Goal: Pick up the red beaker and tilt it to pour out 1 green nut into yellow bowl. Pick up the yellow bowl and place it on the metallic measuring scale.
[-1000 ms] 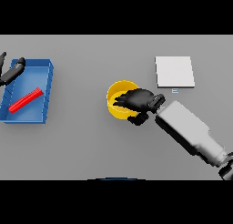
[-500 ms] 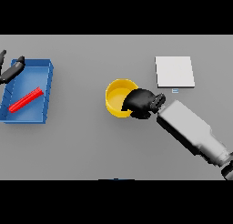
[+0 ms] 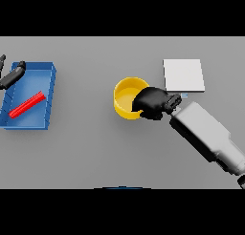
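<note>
The yellow bowl is being lifted off the table near the middle, left of the metallic measuring scale, which lies close by but apart from it. Our right hand grips the bowl's right rim with fingers curled over the edge. We judge the one-sided hold risky: as we lift, the bowl could tip or slip, spilling whatever is inside; we cannot make out any nut in it. The right forearm reaches in from the lower right. Our left hand rests at the far left over the blue tray holding the red beaker; we cannot tell its finger state.
</note>
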Available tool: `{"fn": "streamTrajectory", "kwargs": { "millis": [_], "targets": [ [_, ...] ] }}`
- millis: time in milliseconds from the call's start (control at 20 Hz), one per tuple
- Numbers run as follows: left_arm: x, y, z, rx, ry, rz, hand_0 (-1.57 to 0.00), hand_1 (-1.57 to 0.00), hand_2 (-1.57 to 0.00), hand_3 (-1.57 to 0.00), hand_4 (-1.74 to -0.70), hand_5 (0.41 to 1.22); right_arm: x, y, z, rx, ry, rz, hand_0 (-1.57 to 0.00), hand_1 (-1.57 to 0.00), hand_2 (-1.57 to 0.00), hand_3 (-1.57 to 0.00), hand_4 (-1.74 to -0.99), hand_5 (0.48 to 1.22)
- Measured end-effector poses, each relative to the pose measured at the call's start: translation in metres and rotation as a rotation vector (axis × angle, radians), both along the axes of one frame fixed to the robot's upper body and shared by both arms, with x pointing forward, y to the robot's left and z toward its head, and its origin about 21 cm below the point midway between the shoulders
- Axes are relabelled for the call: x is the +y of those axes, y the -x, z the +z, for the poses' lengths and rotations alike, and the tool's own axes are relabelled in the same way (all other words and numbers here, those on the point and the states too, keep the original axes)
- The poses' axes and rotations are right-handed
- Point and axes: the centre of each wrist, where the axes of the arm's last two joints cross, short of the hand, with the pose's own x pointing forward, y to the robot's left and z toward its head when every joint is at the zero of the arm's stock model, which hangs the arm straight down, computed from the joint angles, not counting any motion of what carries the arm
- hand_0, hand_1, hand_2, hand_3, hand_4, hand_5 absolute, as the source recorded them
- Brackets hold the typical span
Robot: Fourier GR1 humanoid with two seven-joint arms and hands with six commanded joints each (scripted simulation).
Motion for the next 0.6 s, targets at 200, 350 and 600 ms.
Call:
{"fn": "streamTrajectory", "kwargs": {
  "millis": [200, 350, 600],
  "targets": [
    [-0.004, -0.007, 0.004, 0.006, -0.014, -0.011, 0.0, 0.0, 0.0, 0.0, -0.72, 0.686, -0.012, -0.002, 0.03, -0.053, -0.015, -0.036, -1.56, -1.56, -1.43, -1.19, -1.739, 1.219],
    [0.0, -0.004, 0.005, -0.006, -0.021, -0.015, 0.0, 0.0, 0.0, 0.0, -0.72, 0.686, -0.021, -0.004, 0.043, -0.103, -0.025, -0.086, -1.57, -1.57, -1.5, -1.16, -1.74, 1.22],
    [-0.003, -0.001, 0.006, -0.005, -0.015, -0.021, 0.0, 0.0, 0.0, 0.0, -0.73, 0.704, -0.041, -0.01, 0.05, -0.152, -0.023, -0.141, -1.57, -1.57, -1.52, -1.15, -1.741, 1.22]
  ]
}}
